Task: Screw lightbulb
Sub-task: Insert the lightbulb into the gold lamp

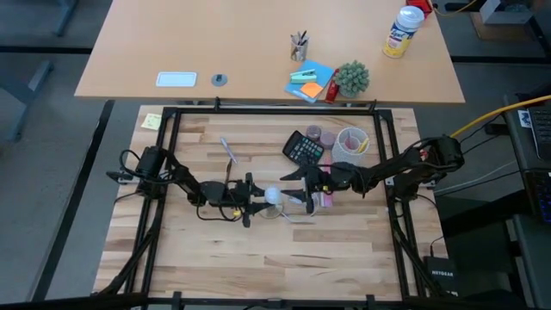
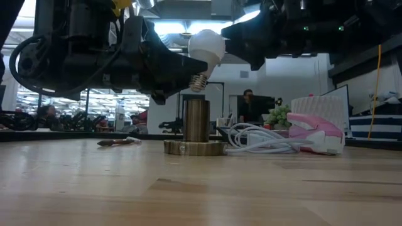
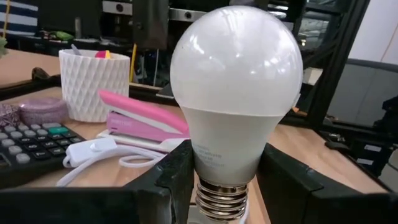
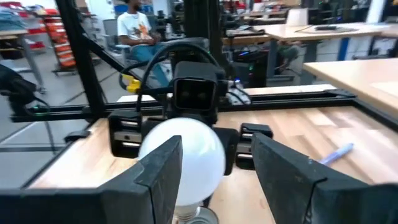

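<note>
Left gripper (image 3: 227, 180) clamps smooth frosted lightbulb (image 3: 236, 93), ribbed metal base.

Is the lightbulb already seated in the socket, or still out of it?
Out. The lightbulb hangs tilted in the left gripper, its threaded base clear above the brass socket.

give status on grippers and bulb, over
Left gripper shut on bulb, tilted above socket. Right gripper open beside bulb's globe. Nothing in the way.
</note>
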